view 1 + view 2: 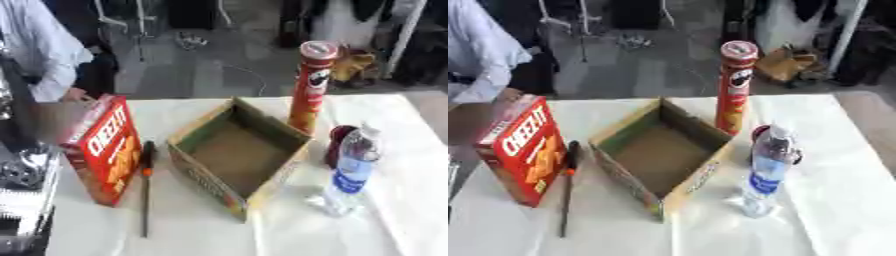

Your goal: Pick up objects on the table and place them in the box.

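An open cardboard box sits empty at the middle of a white-covered bench, turned corner-on to the near edge, its brown floor bare. Just left of it a long dark tool with an orange band lies flat, running from far to near, and beyond that a red Cheez-It cracker box stands upright on the bench's left side. At the box's far right corner a tall red Pringles can stands upright, close against the cardboard wall. To the right of the box a clear water bottle with a blue label stands near the front, with a dark red, rounded object just behind it, too partly hidden to make out. At the far left edge a person in a pale shirt sits by the bench, one hand near the top of the cracker box. Metal parts of the robot show at the left margin of the left eye view; neither of its hands is visible, so the state of the fingers cannot be told.
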`<state>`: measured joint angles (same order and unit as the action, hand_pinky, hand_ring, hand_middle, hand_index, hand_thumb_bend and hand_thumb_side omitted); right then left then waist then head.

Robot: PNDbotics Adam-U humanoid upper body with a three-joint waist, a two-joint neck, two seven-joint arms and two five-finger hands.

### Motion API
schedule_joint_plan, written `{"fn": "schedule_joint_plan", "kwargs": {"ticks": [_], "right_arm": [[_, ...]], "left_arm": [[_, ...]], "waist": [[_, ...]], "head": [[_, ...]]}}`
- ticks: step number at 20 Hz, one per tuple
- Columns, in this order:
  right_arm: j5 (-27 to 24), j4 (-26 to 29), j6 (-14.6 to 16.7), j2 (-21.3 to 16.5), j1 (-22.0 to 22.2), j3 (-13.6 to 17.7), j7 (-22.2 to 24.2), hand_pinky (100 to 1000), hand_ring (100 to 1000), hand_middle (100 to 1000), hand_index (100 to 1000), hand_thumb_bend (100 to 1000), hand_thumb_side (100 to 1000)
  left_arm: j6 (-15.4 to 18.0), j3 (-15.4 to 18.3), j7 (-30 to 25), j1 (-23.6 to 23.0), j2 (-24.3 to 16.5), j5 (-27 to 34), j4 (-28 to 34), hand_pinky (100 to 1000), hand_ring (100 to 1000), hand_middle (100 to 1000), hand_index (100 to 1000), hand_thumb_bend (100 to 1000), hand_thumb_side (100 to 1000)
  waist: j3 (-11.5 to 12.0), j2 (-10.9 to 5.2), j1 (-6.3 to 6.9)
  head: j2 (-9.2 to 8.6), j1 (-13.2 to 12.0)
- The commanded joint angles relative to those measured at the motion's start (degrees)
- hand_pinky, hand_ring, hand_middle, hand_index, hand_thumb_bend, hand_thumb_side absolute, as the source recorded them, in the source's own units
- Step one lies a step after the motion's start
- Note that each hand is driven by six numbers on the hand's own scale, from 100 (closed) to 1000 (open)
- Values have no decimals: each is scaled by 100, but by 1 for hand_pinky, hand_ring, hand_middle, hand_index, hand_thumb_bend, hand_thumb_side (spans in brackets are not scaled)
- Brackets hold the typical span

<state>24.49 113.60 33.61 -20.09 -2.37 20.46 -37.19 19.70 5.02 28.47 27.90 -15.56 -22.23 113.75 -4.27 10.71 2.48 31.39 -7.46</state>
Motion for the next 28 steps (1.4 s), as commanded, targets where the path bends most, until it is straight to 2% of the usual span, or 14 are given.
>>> {"fn": "schedule_joint_plan", "kwargs": {"ticks": [1, 7, 13, 19, 20, 24, 28], "right_arm": [[-222, 99, 1357, -273, 28, -51, -1044, 790, 896, 874, 919, 100, 1000], [-610, 99, 1395, -391, 120, -53, -300, 825, 939, 907, 956, 100, 1000], [-740, 99, 1327, -485, 259, 50, 289, 839, 962, 918, 976, 100, 1000], [-441, 99, 941, -590, 514, 157, 912, 863, 981, 926, 1000, 129, 1000], [-349, 99, 832, -639, 627, 149, 1075, 877, 997, 932, 1000, 224, 1000], [-141, 99, 420, -818, 938, 117, 1707, 867, 996, 928, 1000, 255, 1000], [75, 99, 349, -1087, 1210, 94, 1977, 866, 996, 935, 1000, 305, 1000]], "left_arm": [[-49, 162, 138, -58, -293, -115, 84, 1000, 936, 905, 905, 139, 1000], [-154, 257, 27, -170, -462, -5, 84, 1000, 983, 936, 929, 150, 1000], [-315, 296, -276, -233, -596, 129, 84, 1000, 1000, 964, 950, 100, 1000], [-346, 313, -400, -269, -613, 157, 84, 1000, 1000, 958, 945, 100, 1000], [-353, 310, -414, -279, -619, 157, 84, 1000, 997, 947, 939, 100, 1000], [-402, 305, -465, -297, -635, 136, 84, 1000, 986, 939, 933, 100, 1000], [-404, 299, -451, -294, -647, 134, 84, 1000, 983, 937, 929, 100, 1000]], "waist": [[-1, -42, 17], [11, -54, 49], [6, -62, 37], [5, -83, 5], [5, -82, -4], [15, -84, -26], [13, -73, -32]], "head": [[-13, -180], [-112, -157], [-200, 8], [-179, 152], [-207, 188], [-294, 253], [-344, 317]]}}
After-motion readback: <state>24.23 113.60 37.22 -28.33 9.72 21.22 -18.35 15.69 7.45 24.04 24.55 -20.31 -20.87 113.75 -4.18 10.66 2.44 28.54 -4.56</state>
